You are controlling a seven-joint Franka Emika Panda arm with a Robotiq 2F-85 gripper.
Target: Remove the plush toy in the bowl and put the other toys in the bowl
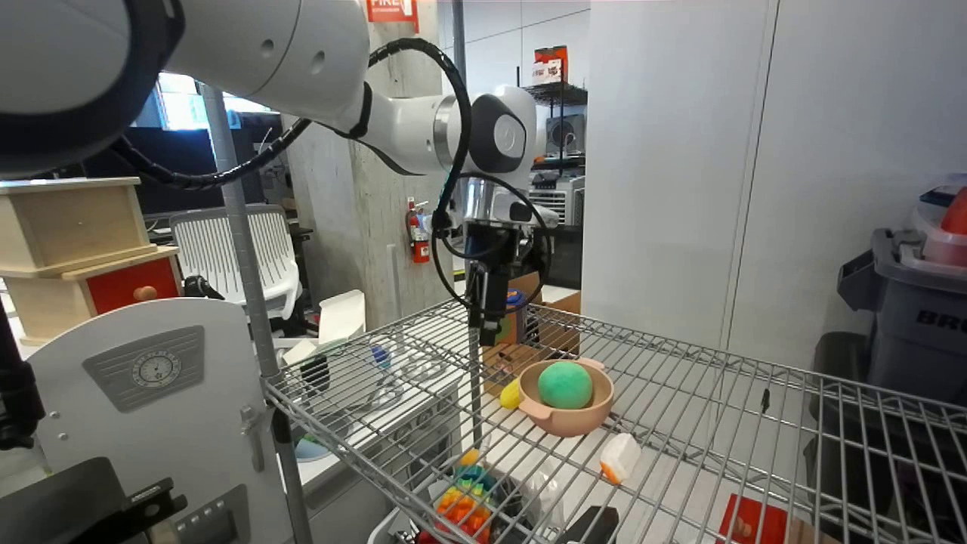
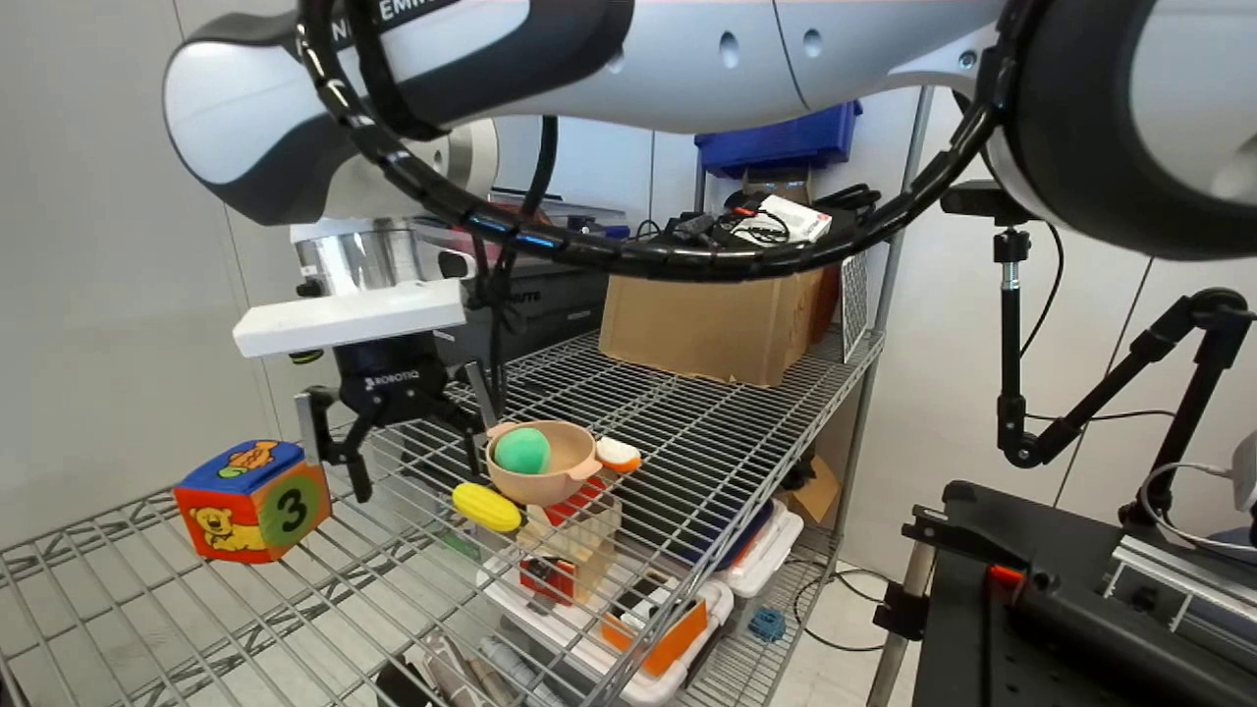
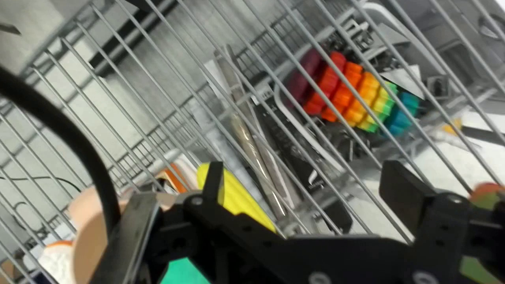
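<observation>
The plush toy (image 1: 620, 458) is an orange and white lump lying on the wire shelf beside the bowl, also in an exterior view (image 2: 619, 455) and at the wrist view's lower left (image 3: 57, 262). The tan bowl (image 1: 570, 423) stands upright and holds the green ball (image 1: 565, 384), seen in both exterior views (image 2: 522, 451). The yellow toy (image 2: 486, 507) lies on the shelf close outside the bowl; it shows behind a finger in the wrist view (image 3: 240, 197). My gripper (image 2: 417, 471) is open and empty above the shelf, between the bowl and the blue-and-yellow box; its fingers (image 3: 302, 175) are wide apart.
The blue-and-yellow box (image 2: 257, 503) stands on the shelf on the gripper's side away from the bowl. The wire shelf (image 1: 725, 453) has open gaps, with bins and items below it. A cardboard box (image 2: 697, 324) stands on the shelf's far part.
</observation>
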